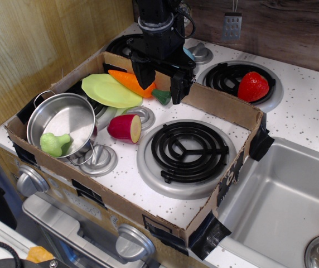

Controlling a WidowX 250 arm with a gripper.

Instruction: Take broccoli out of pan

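The broccoli (55, 143), small and light green, lies inside the pan (64, 114) against its front rim. The pan is a shiny steel pot with wire loop handles at the stove's front left corner, and it looks tipped toward the camera. My gripper (160, 84) is at the back middle of the stove, far right of and behind the pan. Its black fingers (143, 72) stand wide apart, open and holding nothing, above the orange carrot (130, 82) and its green end.
A yellow-green leaf-shaped plate (110, 89) lies behind the pan. A red and yellow half vegetable (124, 128) lies right of the pan. A cardboard wall (221, 103) rings the stove. A red strawberry (253, 86) sits on the back right burner. The front burner (188, 149) and sink (282, 206) lie right.
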